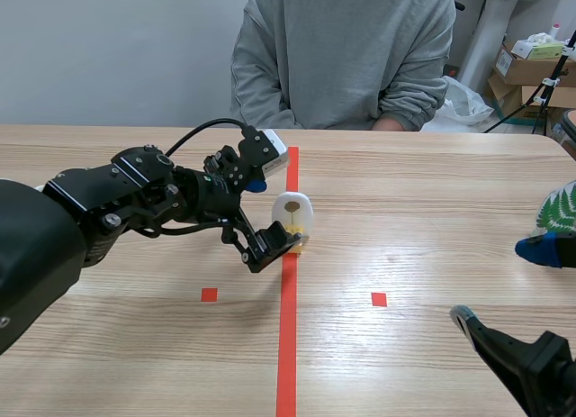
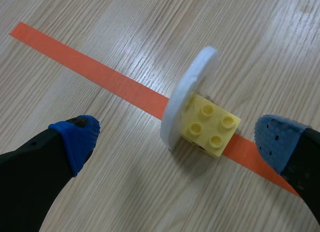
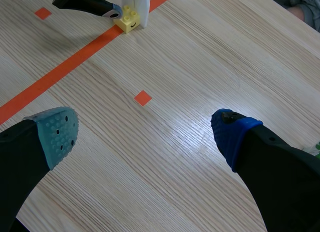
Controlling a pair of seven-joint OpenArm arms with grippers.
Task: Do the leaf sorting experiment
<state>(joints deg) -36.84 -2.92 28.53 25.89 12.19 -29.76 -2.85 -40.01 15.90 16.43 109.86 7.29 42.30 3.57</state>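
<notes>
A white rounded leaf card (image 1: 292,215) stands upright in a yellow brick base (image 1: 296,247) on the red centre tape line. In the left wrist view the card (image 2: 190,96) and its yellow studded brick (image 2: 211,126) sit just ahead of my left gripper (image 2: 182,144), between its spread blue pads. My left gripper (image 1: 273,205) is open around the piece, not closed on it. My right gripper (image 3: 142,134) is open over bare table at the near right. The card and brick (image 3: 129,17) lie far ahead of it.
A person in a grey sweater (image 1: 346,52) sits across the table. A green leaf card (image 1: 558,210) shows at the right edge. Small red tape squares (image 1: 379,299) mark the table. Cardboard boxes (image 1: 531,70) stand behind at the right.
</notes>
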